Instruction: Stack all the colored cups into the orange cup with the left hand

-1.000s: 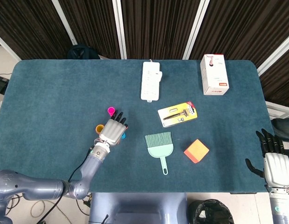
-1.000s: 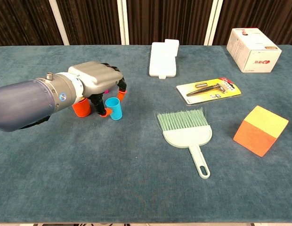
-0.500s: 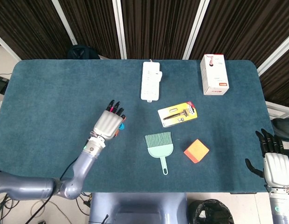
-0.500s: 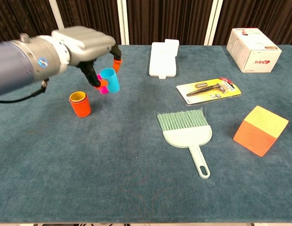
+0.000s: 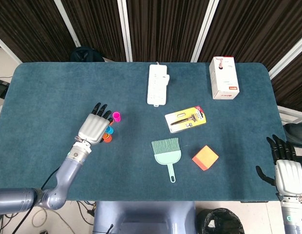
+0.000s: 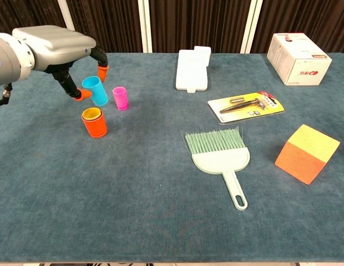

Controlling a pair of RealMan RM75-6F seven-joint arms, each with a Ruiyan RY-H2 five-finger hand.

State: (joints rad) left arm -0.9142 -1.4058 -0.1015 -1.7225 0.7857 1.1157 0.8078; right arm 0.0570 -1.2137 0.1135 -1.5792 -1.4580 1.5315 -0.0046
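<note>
Nearest us of the cups in the chest view stands the orange cup (image 6: 95, 123), upright on the table (image 6: 161, 210), with a yellow cup (image 6: 92, 114) already nested in its mouth. Just above and behind it we hold the blue cup (image 6: 95, 90) in our left hand (image 6: 52, 44) — pinched between the fingers (image 6: 82, 95) and clear of the table, tilted so its mouth leans toward ten o'clock and its base toward four.

That tilt and offset are what the coming move turns on, in our judgement. From the blue cup the orange cup lies at about six o'clock and lower, close but not touching; the long axis of the blue cup must come upright and its base must line up over the yellow rim before we lower it. The pink cup (image 6: 120, 98) stands upright at three o'clock from the blue one, just beside it, and at about one o'clock from the orange cup — near enough that a sideways swing could knock it.

In the head view the left hand covers part of the stack, so we judge alignment from the chest view. Our right hand (image 5: 289, 171) hangs off the table's edge at four o'clock, well apart, fingers spread and holding nothing.
</note>
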